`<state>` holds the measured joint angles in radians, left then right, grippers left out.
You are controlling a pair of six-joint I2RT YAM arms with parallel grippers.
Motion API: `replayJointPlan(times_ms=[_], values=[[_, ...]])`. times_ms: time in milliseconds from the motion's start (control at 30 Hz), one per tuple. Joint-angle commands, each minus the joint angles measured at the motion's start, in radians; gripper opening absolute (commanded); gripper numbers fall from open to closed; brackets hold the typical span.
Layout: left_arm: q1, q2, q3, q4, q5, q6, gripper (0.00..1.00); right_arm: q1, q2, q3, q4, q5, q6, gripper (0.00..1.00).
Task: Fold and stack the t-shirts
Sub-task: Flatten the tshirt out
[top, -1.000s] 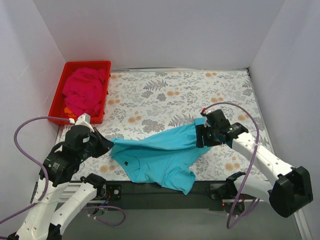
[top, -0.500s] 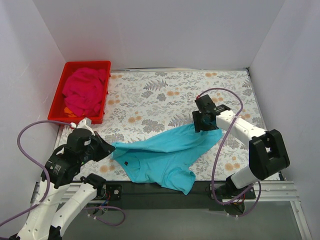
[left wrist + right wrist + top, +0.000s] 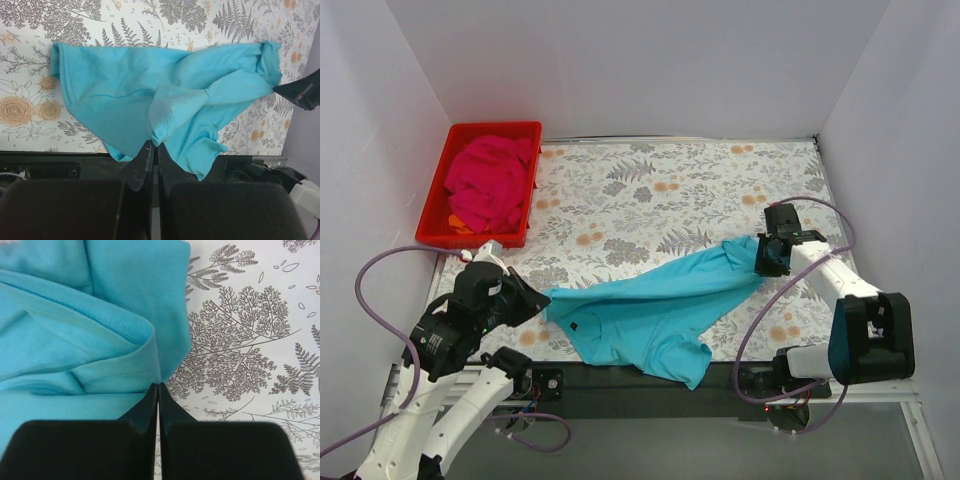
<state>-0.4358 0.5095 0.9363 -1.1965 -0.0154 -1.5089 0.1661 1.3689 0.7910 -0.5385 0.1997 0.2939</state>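
Note:
The turquoise-blue t-shirt (image 3: 640,310) lies crumpled and stretched across the front of the table, a tiny dark mark (image 3: 573,325) near its left end. My left gripper (image 3: 538,297) is shut on a bunched fold at the shirt's left end, seen pinched in the left wrist view (image 3: 154,144). My right gripper (image 3: 761,259) is shut on the shirt's right edge, the hemmed cloth (image 3: 75,340) meeting its tips (image 3: 158,385). The magenta-pink t-shirt (image 3: 488,180) sits heaped in the red tray (image 3: 495,127) at the back left.
A floral tablecloth (image 3: 650,190) covers the table, with white walls on three sides. The black front rail (image 3: 620,380) runs under the shirt's hanging lower corner. Purple cables loop beside both arms.
The right gripper moved to the right and closed on the shirt's right edge. The left gripper kept its hold and barely moved.

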Motion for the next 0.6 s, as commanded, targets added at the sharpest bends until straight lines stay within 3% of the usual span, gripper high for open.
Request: replayJointPlan(times_ms=[0,67,133,300,400,533,567], values=[[0.002,-0.009,-0.014,-0.008,0.015,-0.013,0.00,-0.031,-0.093,-0.022,0.095,-0.101,0.030,0.01],[0.002,-0.015,-0.020,-0.009,0.014,-0.017,0.00,-0.043,-0.141,-0.042,0.133,-0.166,0.037,0.01],[0.002,-0.023,-0.028,-0.008,0.014,-0.019,0.00,-0.053,-0.175,-0.047,0.257,-0.334,0.051,0.01],[0.002,0.027,0.043,0.018,-0.015,0.001,0.00,-0.053,-0.191,0.129,0.362,-0.552,0.096,0.01],[0.000,0.038,0.108,0.015,-0.086,-0.007,0.00,-0.080,-0.244,0.125,0.465,-0.565,0.125,0.01],[0.000,-0.014,0.067,0.008,-0.084,-0.034,0.00,-0.157,-0.269,-0.068,0.442,-0.559,0.166,0.01],[0.002,-0.029,0.049,0.003,-0.045,-0.049,0.00,-0.231,-0.272,-0.113,0.430,-0.568,0.197,0.01]])
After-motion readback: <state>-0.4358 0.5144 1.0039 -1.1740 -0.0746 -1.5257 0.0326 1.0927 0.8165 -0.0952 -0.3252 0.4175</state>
